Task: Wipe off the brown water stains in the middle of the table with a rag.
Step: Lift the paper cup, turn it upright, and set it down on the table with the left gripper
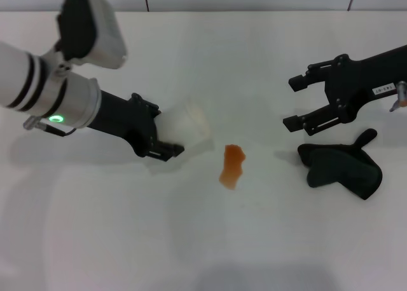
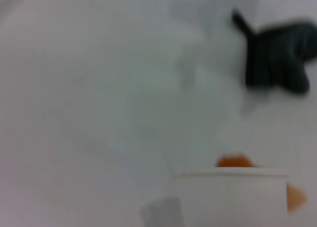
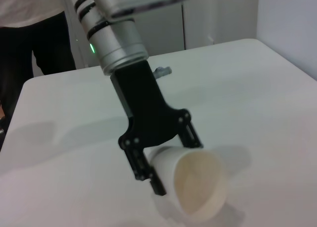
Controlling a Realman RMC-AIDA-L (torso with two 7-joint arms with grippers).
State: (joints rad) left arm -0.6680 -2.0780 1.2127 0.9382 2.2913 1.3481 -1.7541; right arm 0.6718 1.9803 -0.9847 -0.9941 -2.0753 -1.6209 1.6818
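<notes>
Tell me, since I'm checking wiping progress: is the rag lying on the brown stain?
No: in the head view the rag lies apart from the brown stain, with bare table between them.

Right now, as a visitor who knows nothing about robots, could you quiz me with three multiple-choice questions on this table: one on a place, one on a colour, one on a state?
1. Where is the dark green cloth rag?
A. Beside the right gripper
B. Under the cup
C. On the stain

2. What colour is the small liquid stain on the white table?
A. Blue
B. Orange-brown
C. Green

3. What is the left gripper doing?
A. Hanging open with nothing in it
B. Holding the rag
C. Gripping a white paper cup tipped on its side

Answers: 1 A, the rag lies just below the open right gripper; 2 B, the blotch is orange-brown; 3 C, its fingers clamp the tilted cup.
</notes>
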